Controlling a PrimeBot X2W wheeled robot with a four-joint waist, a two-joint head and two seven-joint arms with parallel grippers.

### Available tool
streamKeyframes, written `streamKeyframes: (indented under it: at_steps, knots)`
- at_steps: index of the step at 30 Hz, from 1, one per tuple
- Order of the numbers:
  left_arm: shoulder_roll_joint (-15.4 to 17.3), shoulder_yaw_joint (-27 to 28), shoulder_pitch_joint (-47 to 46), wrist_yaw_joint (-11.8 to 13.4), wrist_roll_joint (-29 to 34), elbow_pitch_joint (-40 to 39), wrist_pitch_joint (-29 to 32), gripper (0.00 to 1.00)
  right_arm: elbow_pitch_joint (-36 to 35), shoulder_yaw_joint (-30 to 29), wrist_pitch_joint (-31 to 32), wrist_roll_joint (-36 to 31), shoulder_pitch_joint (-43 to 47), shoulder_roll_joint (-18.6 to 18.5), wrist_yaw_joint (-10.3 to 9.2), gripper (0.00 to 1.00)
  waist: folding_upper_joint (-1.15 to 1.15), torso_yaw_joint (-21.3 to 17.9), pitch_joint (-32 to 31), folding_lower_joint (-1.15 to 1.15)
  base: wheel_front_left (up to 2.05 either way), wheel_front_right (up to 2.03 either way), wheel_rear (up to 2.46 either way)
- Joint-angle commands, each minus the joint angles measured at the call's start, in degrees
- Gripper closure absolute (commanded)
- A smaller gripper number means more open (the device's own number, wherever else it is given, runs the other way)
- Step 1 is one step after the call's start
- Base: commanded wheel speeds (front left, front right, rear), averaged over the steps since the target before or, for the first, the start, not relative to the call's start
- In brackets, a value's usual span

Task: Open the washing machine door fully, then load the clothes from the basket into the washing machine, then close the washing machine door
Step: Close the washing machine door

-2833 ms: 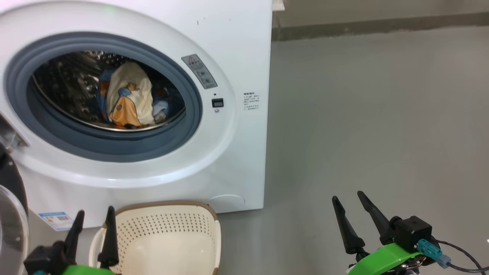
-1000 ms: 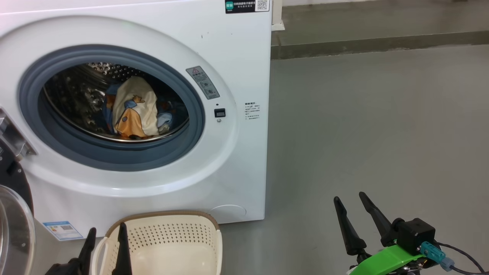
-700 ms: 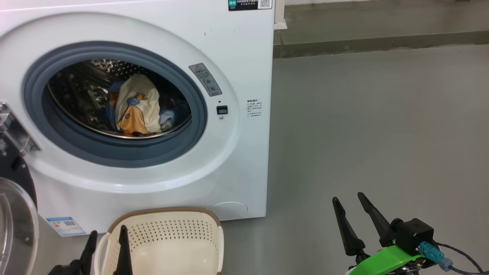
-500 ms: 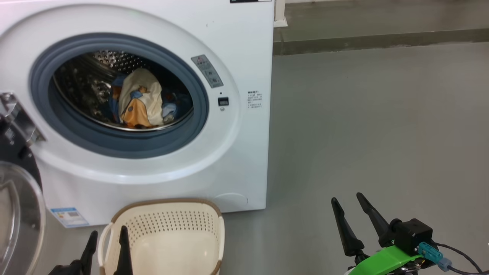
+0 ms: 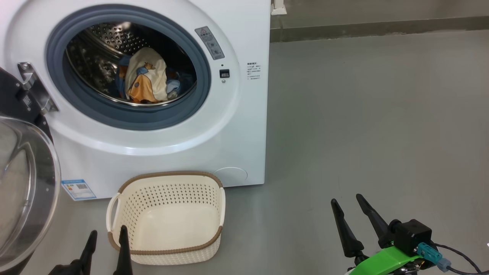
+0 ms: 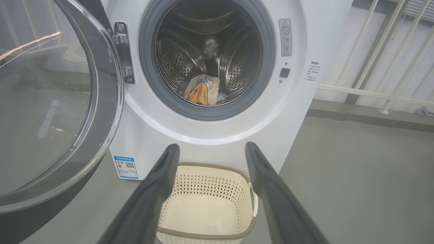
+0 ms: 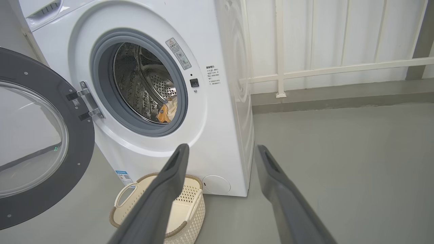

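The washing machine stands at the upper left in the head view, its drum mouth uncovered. The washing machine door hangs swung out on its hinge at the left, glass bowl facing me. The clothes, cream and orange over blue, lie inside the steel drum and also show as clothes in the left wrist view. The basket sits on the floor before the machine with nothing in it. My left gripper is open at the basket's near left rim. My right gripper is open over bare floor, well to the right.
Grey floor stretches to the right of the machine. A white railing and a low kerb run along the back. A small blue label sits low on the machine's front, beside the open door.
The head camera has moved, so the machine sits higher in the picture and the whole basket and more of the door glass show. Both grippers stay open and the clothes lie unmoved.
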Motion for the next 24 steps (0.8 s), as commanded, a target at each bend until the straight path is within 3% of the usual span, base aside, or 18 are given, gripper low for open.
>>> streamKeyframes:
  at_steps: [1,24]
  knots:
    - [0.6,2.1,-1.7,0.0,0.3,-1.7,-0.4,0.0,-1.3,1.3,-0.7,0.6,-1.2,0.1,0.09,0.0,0.0,0.0,0.0,0.0,-0.45,0.45,0.0]
    - [0.2,2.8,-1.6,0.0,1.0,-1.5,-0.4,0.0,-1.0,1.3,-0.7,1.0,-1.3,0.1,0.09,0.0,0.0,-0.2,-0.4,0.0,-0.02,0.02,0.0]
